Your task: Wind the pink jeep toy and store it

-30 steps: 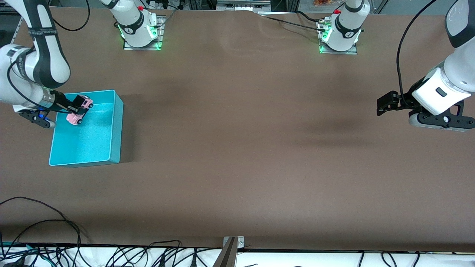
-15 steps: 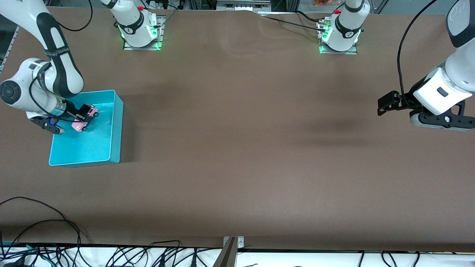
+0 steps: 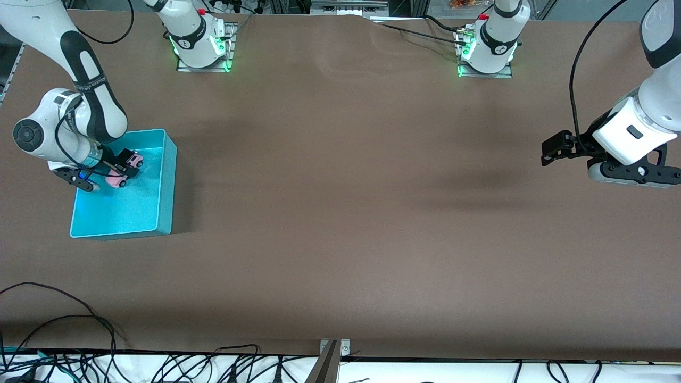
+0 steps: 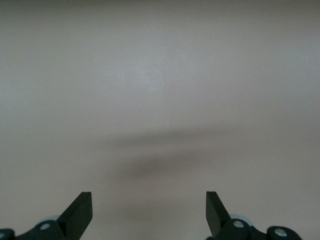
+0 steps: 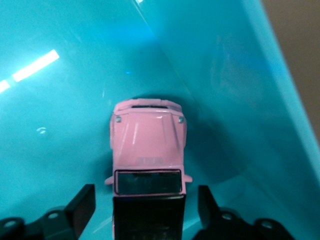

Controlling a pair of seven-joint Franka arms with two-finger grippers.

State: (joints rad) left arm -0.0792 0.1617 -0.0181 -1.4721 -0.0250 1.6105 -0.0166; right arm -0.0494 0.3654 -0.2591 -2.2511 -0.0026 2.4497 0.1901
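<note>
A brown tabletop (image 3: 340, 213) fills the front view, with both arm bases along the top edge and a tangle of black cables (image 3: 80, 361) along the bottom edge.

At the left of that frame sits a turquoise bin (image 3: 166, 186), toward the right arm's end of the table. The pink jeep toy (image 3: 126, 171) is inside the bin, in the upper part of it as the front view shows it, close to the bin's wall. The right gripper (image 3: 118, 166) reaches down into the bin right at the toy.

In the right wrist view the pink jeep toy (image 5: 148, 145) stands on the bin's turquoise floor (image 5: 60, 120), its pink hood in the middle of the frame and its black roof running off the bottom edge. The right gripper (image 5: 146, 205) has its two dark fingers (image 5: 82, 205) standing on either side of the toy's body at the bottom of the frame, each with a visible strip of turquoise between it and the pink sides, so the jaws are spread apart and released from the toy, which sits between them. The bin's sloping wall (image 5: 240, 100) rises just beside the toy in the upper right of that frame.

The left gripper (image 3: 553, 149) waits at the right edge of the front view, over bare table. In the left wrist view its fingertips (image 4: 80, 210) stand wide apart at the bottom corners, released, with only brown tabletop (image 4: 160, 90) between them.
</note>
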